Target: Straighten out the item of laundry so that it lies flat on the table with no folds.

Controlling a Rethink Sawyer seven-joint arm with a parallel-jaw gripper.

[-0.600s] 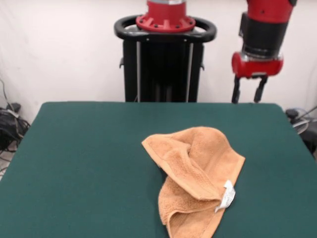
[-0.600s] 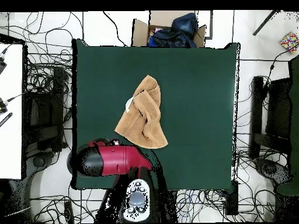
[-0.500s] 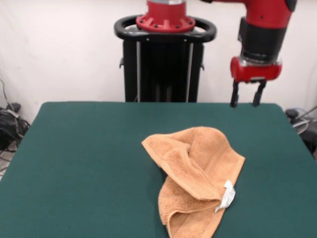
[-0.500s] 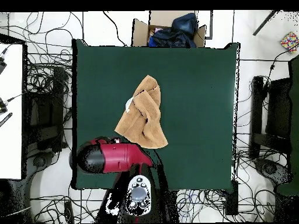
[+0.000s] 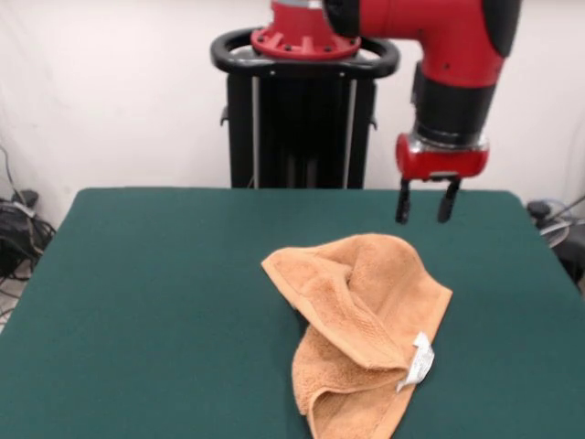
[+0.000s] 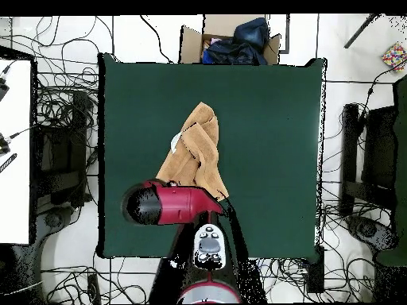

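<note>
The item of laundry is a light-orange towel, crumpled on the green table with a thick fold running through its middle. Its white tag sticks out at the near right edge. My gripper hangs open and empty above the table's far side, just beyond the towel's far edge and clear of it. In the overhead view the towel lies left of the table's middle. There the red arm covers its lower corner and hides the gripper.
The black pedestal stands behind the table's far edge. A cardboard box with dark cloth sits beyond the table's top edge in the overhead view. Cables cover the floor on both sides.
The arm has swung left and lower in the front view, bringing the open gripper from beyond the back right edge to just behind the towel. The towel has not moved.
</note>
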